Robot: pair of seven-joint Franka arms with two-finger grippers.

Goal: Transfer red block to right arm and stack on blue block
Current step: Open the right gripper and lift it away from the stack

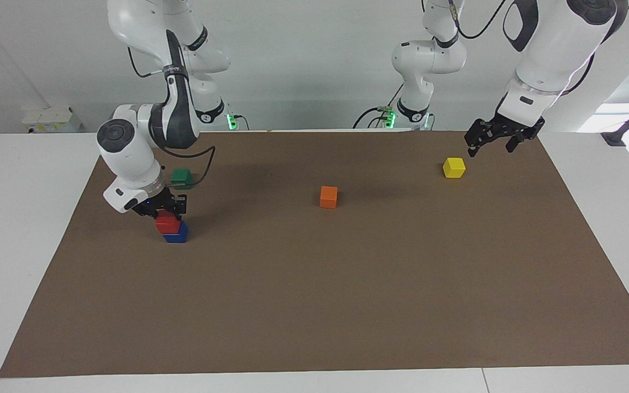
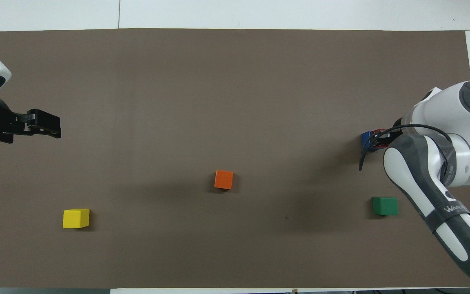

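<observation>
The red block point(image 1: 167, 222) sits on the blue block point(image 1: 176, 234) toward the right arm's end of the brown mat, slightly offset toward the robots. My right gripper point(image 1: 164, 212) is down on top of the red block. In the overhead view the right arm covers most of the stack; only an edge of the blue block point(image 2: 366, 139) and a sliver of the red block point(image 2: 377, 131) show. My left gripper point(image 1: 490, 152) is open and empty, raised above the mat beside the yellow cube point(image 1: 454, 167), and the arm is moving slowly; the gripper also shows in the overhead view point(image 2: 56, 130).
A green cube point(image 1: 182, 178) lies just nearer to the robots than the stack, close to the right arm. An orange cube point(image 1: 328, 197) lies mid-mat. The brown mat point(image 1: 347, 305) covers most of the white table.
</observation>
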